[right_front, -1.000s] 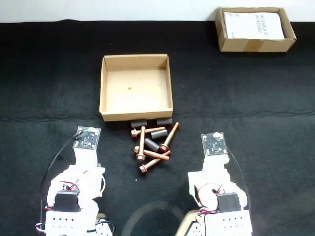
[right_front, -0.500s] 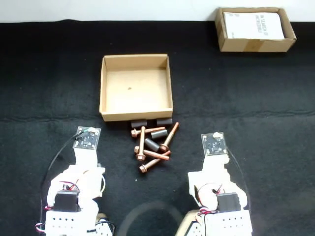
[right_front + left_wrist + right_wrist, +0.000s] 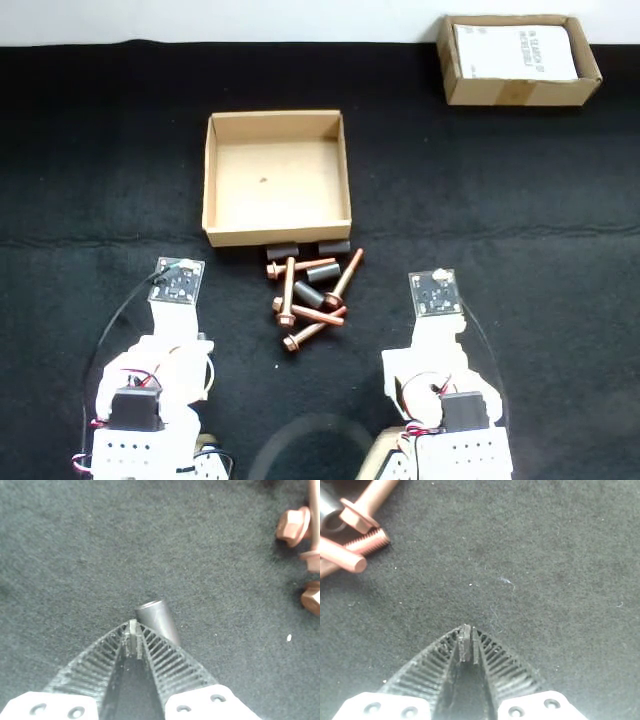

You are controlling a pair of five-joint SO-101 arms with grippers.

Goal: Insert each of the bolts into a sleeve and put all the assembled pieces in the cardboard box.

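**A:** How much of the job is done?

**B:** None of it, by my reading. The cardboard box point(image 3: 278, 234) stands open on the black surface point(image 3: 520, 200). Its floor is bare, with no assembled piece inside.

**A:** And the parts?

**B:** They are just in front of the box, between the two arms. The copper bolts point(image 3: 289, 290) lie in a loose criss-cross heap. I make it about five, though they overlap and I would not swear to the count. Four dark sleeves point(image 3: 322, 271) lie among and beside them, two of them just beside the box's front wall. No bolt sits inside a sleeve that I can see.

**A:** Anything nearer the arms?

**B:** Yes. In the left wrist view a lone sleeve point(image 3: 156, 619) lies on the cloth right by the left pincer point(image 3: 133, 630), its open end pointing away from the arm. That pincer's fingers are pressed together tip to tip and hold nothing. The lone sleeve runs alongside one finger, and I cannot tell whether it touches it.

**A:** The other arm?

**B:** The right pincer point(image 3: 466, 636) is also closed on nothing. It is over bare cloth, with a few bolt shanks near it on the heap's side.

**A:** So what is left?

**B:** Everything. Each bolt needs pairing with a sleeve, and then every pair goes into the box. Both pincers would have to open first. A second box point(image 3: 520, 95) with a white sheet in it sits at the far right corner, well apart from the rest.
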